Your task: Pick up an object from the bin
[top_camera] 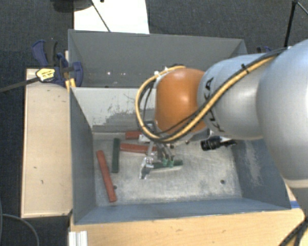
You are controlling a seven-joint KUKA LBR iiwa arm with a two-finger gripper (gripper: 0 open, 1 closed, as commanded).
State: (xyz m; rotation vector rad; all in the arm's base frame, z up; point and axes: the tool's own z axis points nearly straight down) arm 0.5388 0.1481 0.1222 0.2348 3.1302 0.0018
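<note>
text check | I am reading black lettering point(208, 90) running along the silver casing of the arm point(256, 96) by the wrist | a yellow-and-black cable point(231, 78) is crossing it, so I am making out only "KA" | I am finding nothing else legible in the bin point(82, 152)

A robotics lab: an industrial arm point(267, 101) over a grey metal bin point(143, 55) on dark carpet point(20, 9).

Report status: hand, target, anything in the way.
Hand low at bin centre, by small green piece. Nearest red stick close behind. Green stick, long red stick apart, left.
</note>
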